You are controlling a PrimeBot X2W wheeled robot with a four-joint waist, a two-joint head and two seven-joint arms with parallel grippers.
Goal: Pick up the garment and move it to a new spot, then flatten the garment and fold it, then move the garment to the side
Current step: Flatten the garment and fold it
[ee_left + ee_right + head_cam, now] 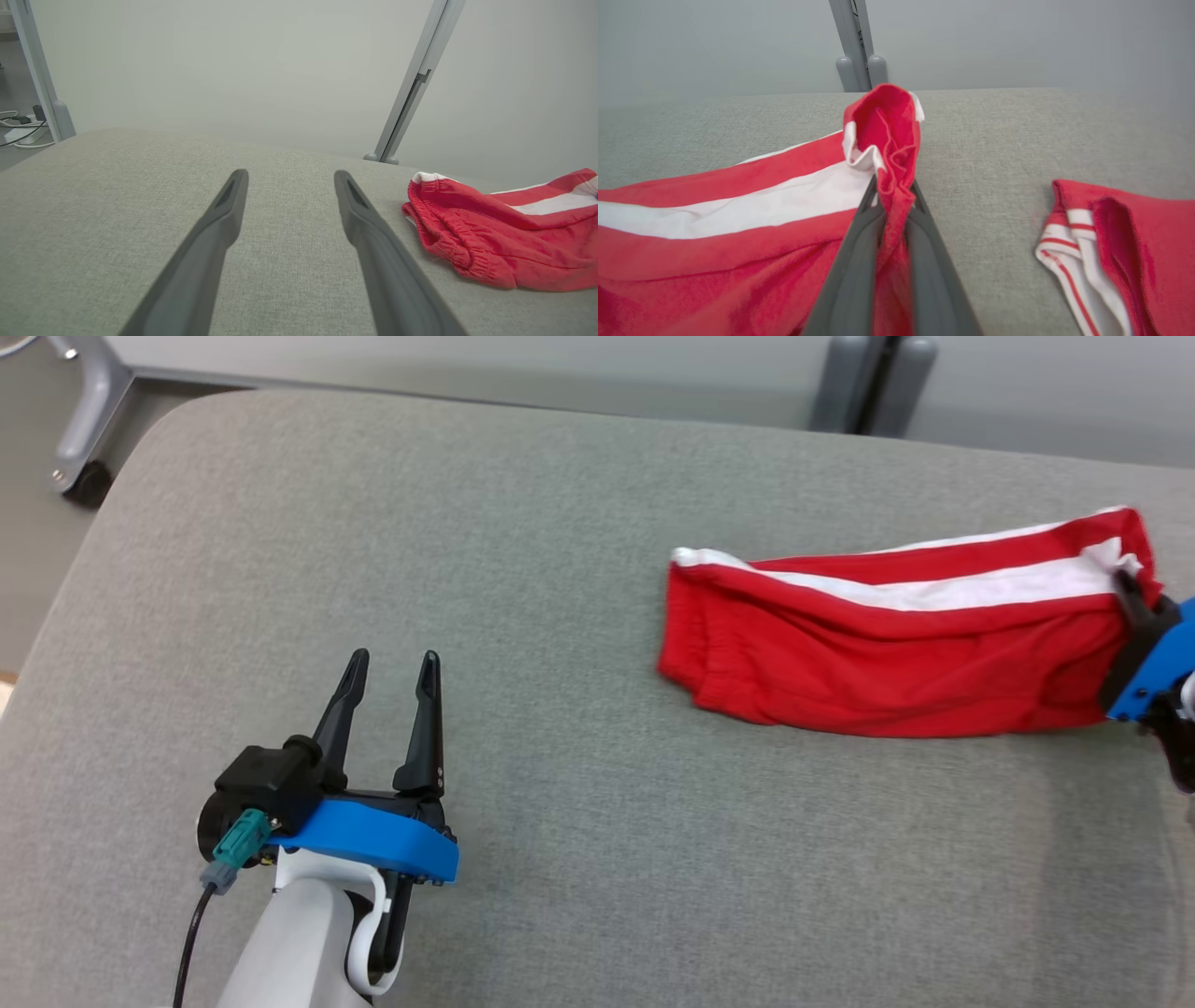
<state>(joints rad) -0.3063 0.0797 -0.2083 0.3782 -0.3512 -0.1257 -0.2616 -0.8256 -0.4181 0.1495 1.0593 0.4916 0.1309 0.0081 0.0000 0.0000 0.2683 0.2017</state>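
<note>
Right now the right claw (1124, 581) sits at the right edge of the head view, pinched shut on the end of the garment (887, 653). In the right wrist view the two dark fingers (852, 280) of this claw (894, 186) are drawn nearly together, with a bunched fold of red cloth squeezed between them and rising above their tips. The garment (714, 233) spreads from there toward the left of that frame, red with a broad white stripe.

In the head view the garment lies in the right half of the frame, on the grey fabric-covered tabletop (523, 569). It is a long, folded band running from the middle to the right edge, its white stripe along the upper side.

The left claw (393, 661) is in the lower left of the head view, wide open and holding nothing, well apart from the garment. In the left wrist view its fingers (205, 242) are spread over bare grey cloth, and the claw (290, 175) touches nothing that can be seen. The garment's (504, 233) gathered hem lies at the right of that frame.

A second red piece with white striped trim (1120, 242) lies at the lower right of the right wrist view; whether it belongs to the same garment cannot be told. A grey post (873, 383) stands beyond the far edge of the tabletop.
</note>
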